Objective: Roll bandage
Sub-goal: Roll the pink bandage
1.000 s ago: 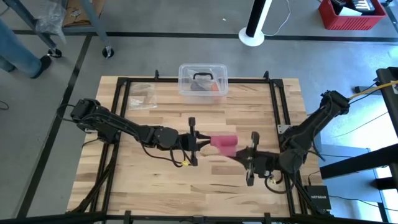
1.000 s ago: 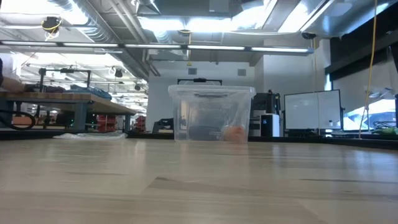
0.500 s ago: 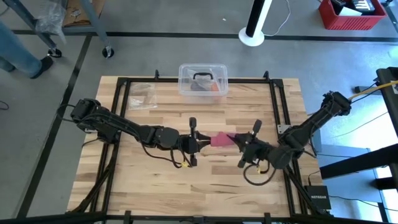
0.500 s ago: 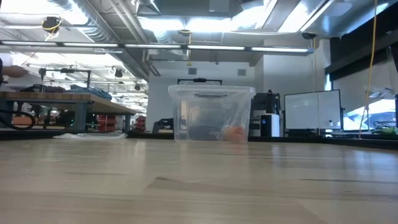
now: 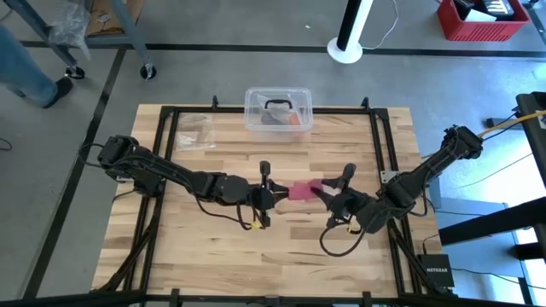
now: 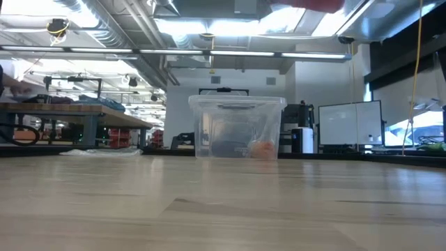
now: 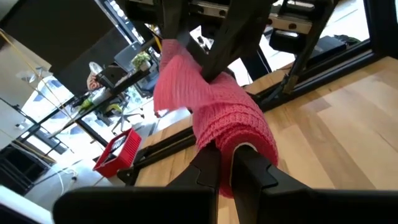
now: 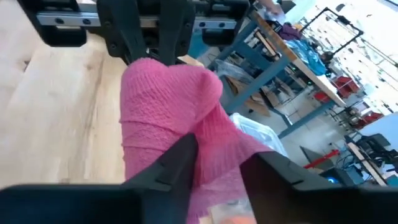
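Wooden table (image 5: 222, 247) bears clear box (image 5: 277, 112) and plastic bag (image 5: 195, 130)

The high view looks straight down on the whole tabletop (image 5: 341, 247). The low view sits at tabletop height, facing the clear box (image 6: 237, 129), which both share. Each wrist view looks closely at the bandage (image 7: 230, 124).

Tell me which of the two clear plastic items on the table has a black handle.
The clear box at the table's far edge, black handle on top. The small clear bag to its left has none.

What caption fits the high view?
Both claws meet mid-table: left claw clamps the pink bandage, right claw at its other end.
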You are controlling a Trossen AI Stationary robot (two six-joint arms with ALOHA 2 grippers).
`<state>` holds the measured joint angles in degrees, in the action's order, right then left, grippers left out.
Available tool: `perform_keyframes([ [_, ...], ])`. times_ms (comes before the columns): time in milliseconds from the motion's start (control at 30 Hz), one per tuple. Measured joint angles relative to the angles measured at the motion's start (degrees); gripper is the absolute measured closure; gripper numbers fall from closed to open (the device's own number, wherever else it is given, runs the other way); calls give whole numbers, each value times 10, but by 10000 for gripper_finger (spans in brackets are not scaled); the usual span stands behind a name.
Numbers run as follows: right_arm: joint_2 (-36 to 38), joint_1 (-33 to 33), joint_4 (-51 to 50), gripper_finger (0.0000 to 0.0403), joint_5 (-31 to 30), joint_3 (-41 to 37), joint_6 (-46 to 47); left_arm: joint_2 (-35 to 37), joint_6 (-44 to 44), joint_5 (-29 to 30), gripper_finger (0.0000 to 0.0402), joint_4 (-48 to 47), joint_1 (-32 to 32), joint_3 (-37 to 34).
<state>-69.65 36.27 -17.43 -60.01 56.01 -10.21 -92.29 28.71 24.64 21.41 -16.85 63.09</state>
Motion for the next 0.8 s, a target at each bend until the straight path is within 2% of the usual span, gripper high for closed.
perform_keyframes([
  [200,0,0,-14,238,37,-1,8,0,-17,-8,389,-33,6,0],
  [400,1,-1,-23,237,-27,-1,3,2,-27,-9,389,-54,6,1],
  [500,2,-12,-27,237,15,-1,19,1,-30,-10,389,-56,5,1],
  [633,2,-49,-77,237,89,-1,99,1,-31,-8,389,-56,3,1],
  [800,2,-85,-96,237,104,-1,151,1,-33,-7,389,-55,2,1],
])
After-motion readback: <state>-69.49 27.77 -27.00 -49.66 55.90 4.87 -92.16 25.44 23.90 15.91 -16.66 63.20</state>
